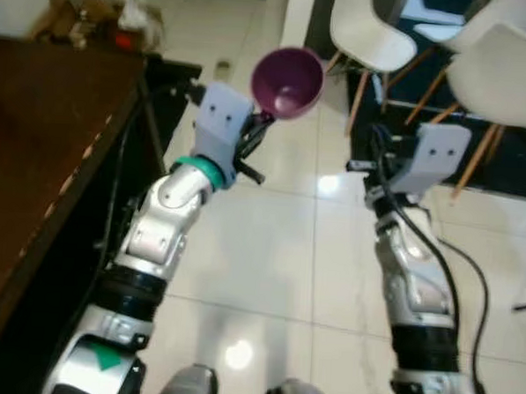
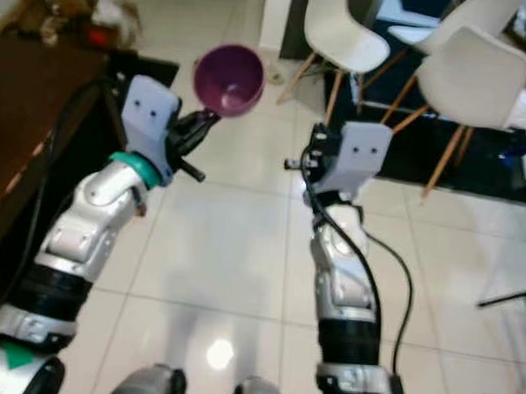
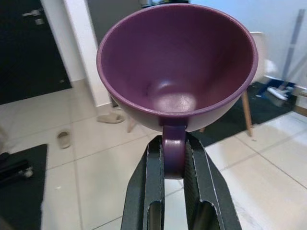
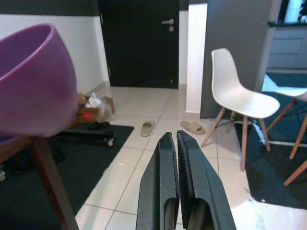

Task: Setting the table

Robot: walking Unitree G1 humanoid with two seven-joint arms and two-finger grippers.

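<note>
I have the left claw [image 3: 173, 165] raised out in front of me, and it is clamped on the handle of a purple cup [image 1: 287, 82]. From the left wrist camera I can see the handle pinched between the two black fingers [image 3: 148, 177], with the cup's bowl sitting just beyond the fingertips, its open mouth turned back toward the wrist. The inside of the cup looks bare. From my head cameras the cup hangs in the air over the pale tiled floor [image 1: 269, 250], held out ahead of the left claw and not resting on anything.

The right claw [image 4: 173, 143] is held out beside it, carrying nothing, its two fingers drawn together with just a thin slit between them. From the right wrist camera the purple cup shows off to the side of the right claw, near but not touching it.

To the outer side of my left arm runs the dark wooden bench [image 1: 45, 141], and the cup is well clear of its edge. Past the claws stand white chairs [image 1: 369, 30] with wooden legs. A pair of slippers [image 4: 169, 128] lies on the floor farther off, ahead of the right claw, near a dark door [image 4: 139, 43].
</note>
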